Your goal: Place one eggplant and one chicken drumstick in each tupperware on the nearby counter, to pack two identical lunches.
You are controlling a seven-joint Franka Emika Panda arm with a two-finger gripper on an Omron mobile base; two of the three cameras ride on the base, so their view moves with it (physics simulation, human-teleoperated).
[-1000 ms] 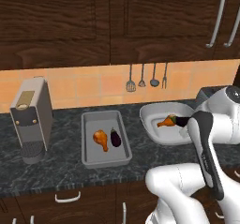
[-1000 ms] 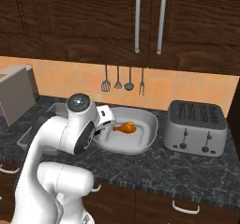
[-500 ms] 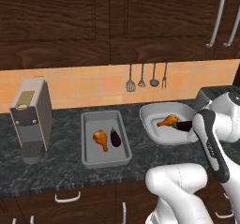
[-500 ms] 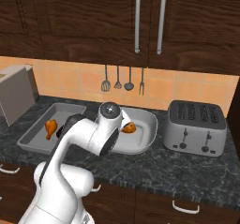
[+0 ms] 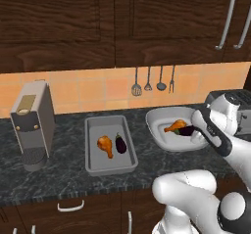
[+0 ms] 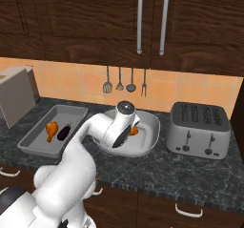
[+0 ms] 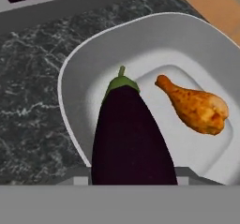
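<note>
Now gripper (image 5: 192, 130) holds eggplant (image 7: 129, 138) over white tupperware (image 7: 197, 45).

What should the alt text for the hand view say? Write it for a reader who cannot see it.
A dark purple eggplant is held in the claw over a white dish, stem end pointing away. A glazed chicken drumstick lies in the dish beside it, on a dark speckled counter.
</note>
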